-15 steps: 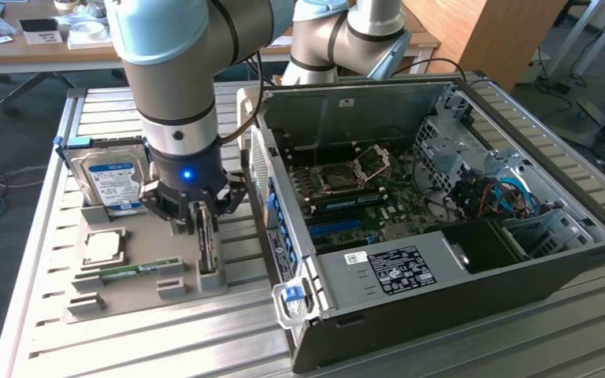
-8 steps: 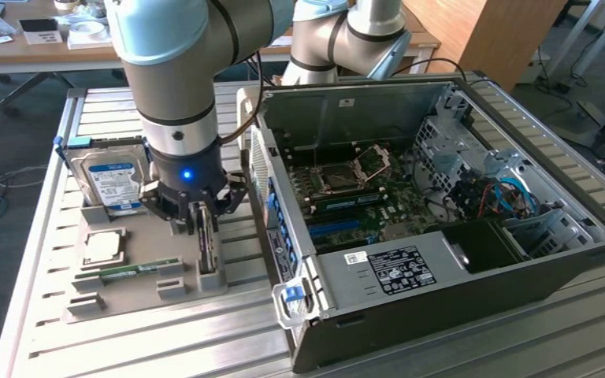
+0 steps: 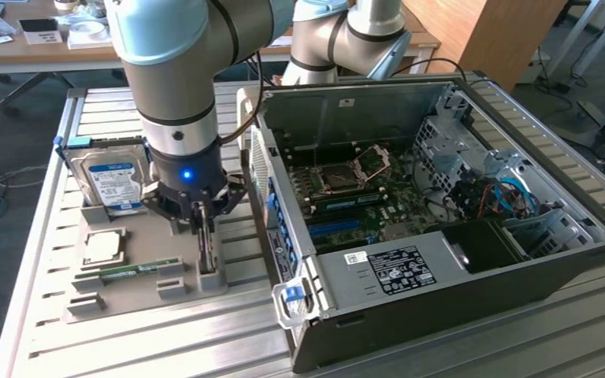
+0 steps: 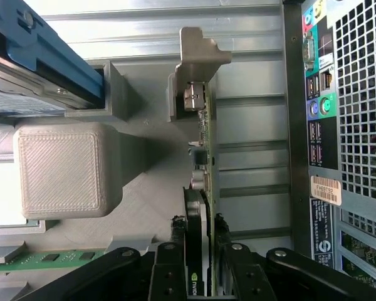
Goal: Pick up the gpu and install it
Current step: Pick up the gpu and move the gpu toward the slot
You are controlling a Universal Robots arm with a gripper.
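Gripper (image 4: 199, 257), mine, straddles the gpu (image 4: 197, 213) standing on edge in the grey tray (image 4: 144, 188) beside the computer case (image 4: 357, 94); whether it grips yet I cannot tell, so I should centre, squeeze evenly, lift straight.

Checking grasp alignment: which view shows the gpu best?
The wrist view: the gpu stands edge-on, bracket and board components clear, with the gripper at one end. The exterior view gives a thin dark sliver under the gripper, in the grey holder.

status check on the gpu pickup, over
gripper low at top edge of gpu. gpu upright in tray stand, not yet lifted. hard drive and open pc case either side, both apart.
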